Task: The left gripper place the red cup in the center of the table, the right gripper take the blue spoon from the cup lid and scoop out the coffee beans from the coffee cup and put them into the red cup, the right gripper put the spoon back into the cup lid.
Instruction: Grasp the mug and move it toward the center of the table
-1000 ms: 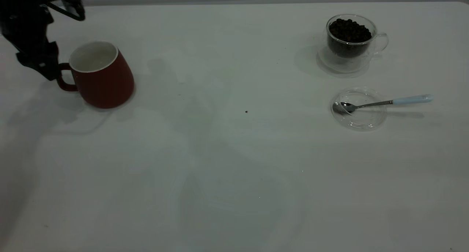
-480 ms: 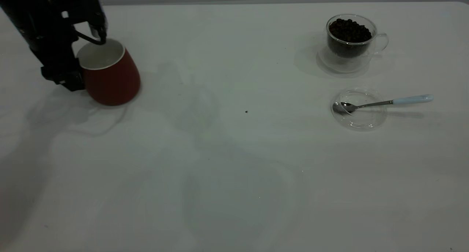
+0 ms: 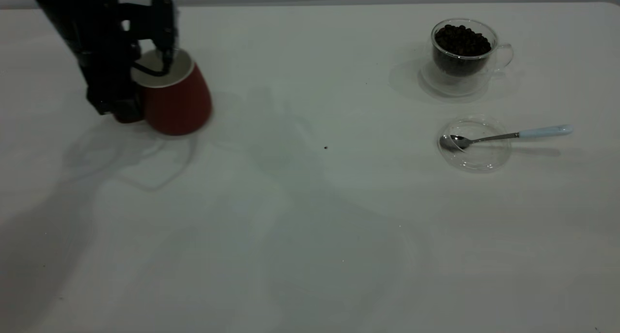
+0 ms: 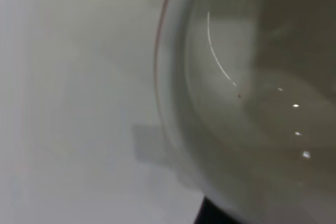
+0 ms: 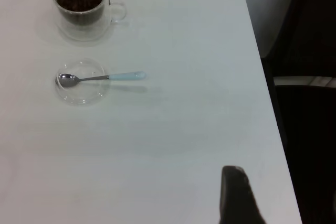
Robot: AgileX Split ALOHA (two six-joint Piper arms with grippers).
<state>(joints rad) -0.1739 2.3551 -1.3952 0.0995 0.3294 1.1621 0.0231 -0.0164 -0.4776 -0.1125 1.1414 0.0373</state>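
- At the far left of the bench (image 3: pixel 310 236), the left gripper (image 3: pixel 145 74), open, pushes the red cup (image 3: pixel 177 98) from its handle side, the fingers low outside the cup, by its handle.
- From the left wrist view the cup's pale inside fills only the right part of the picture, and it looks empty.
- By my judgement the task is in its first step: the cup sits well left of the bench's middle, so the placing is not yet done.
- Everything else is left to do: the blue spoon (image 3: pixel 508 135) lies untouched, its metal bowl in the cup lid (image 3: pixel 477 156) and its pale handle reaching out over the rim toward the right edge.
- Behind the lid, apart from it, the coffee cup (image 3: pixel 462 57) stands upright, heaped with coffee beans (image 3: pixel 461 38), its small handle pointing right.
- Only a dark tip of the right gripper (image 5: pixel 236 198) shows in its own wrist view, parked above the right edge of the bench, well away from the spoon; I cannot tell whether it is parted or closed.
- Between the red cup and the middle nothing stands in the way; a tiny dark speck (image 3: pixel 325 147) lies near the centre.
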